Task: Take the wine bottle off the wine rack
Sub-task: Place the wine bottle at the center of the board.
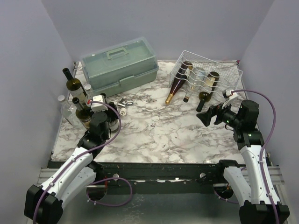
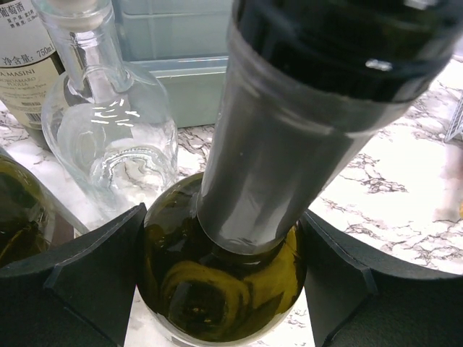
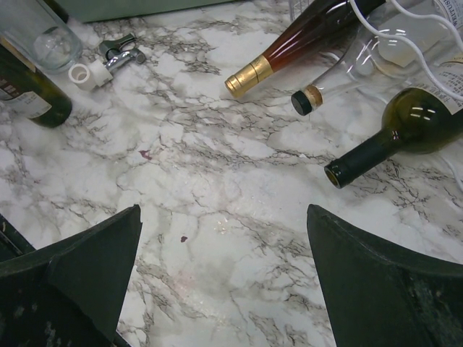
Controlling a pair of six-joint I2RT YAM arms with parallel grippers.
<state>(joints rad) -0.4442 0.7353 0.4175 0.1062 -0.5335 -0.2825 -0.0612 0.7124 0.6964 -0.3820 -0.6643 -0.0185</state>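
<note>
A white marble table (image 1: 154, 135) sits inside grey walls. The left gripper (image 2: 223, 238) pinches an upright dark green bottle (image 2: 217, 296) near the table's left edge. The right gripper (image 3: 223, 217) hangs spread wide and empty just before the wine rack (image 1: 224, 70) at the far right corner, where three wine bottles (image 1: 178, 83) lie.

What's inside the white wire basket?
Three bottles lie in the wine rack: an amber bottle, a clear bottle, a dark green bottle, necks poking out. Whatever's under them is covered.
</note>
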